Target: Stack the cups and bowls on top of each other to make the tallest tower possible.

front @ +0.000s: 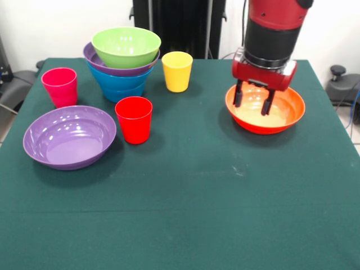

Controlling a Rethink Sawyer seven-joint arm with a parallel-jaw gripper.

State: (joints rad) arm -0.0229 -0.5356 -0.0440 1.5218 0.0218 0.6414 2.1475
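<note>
The tower [124,62] stands at the back left: a blue bowl lowest, a purple bowl in it, a lime green bowl [126,46] on top. A yellow cup [177,71] stands to its right. A pink-magenta cup [59,86] stands at the far left. A red cup [134,119] stands beside a wide purple bowl [69,136] at the left front. The orange bowl [284,115] sits alone at the right. My gripper [252,103] hangs open over the orange bowl, its fingers above the rim and holding nothing.
The green cloth table [197,214] reaches to the front edge. The robot's dark pedestal [180,22] stands behind the table. Black chair parts [337,79] show off the right edge.
</note>
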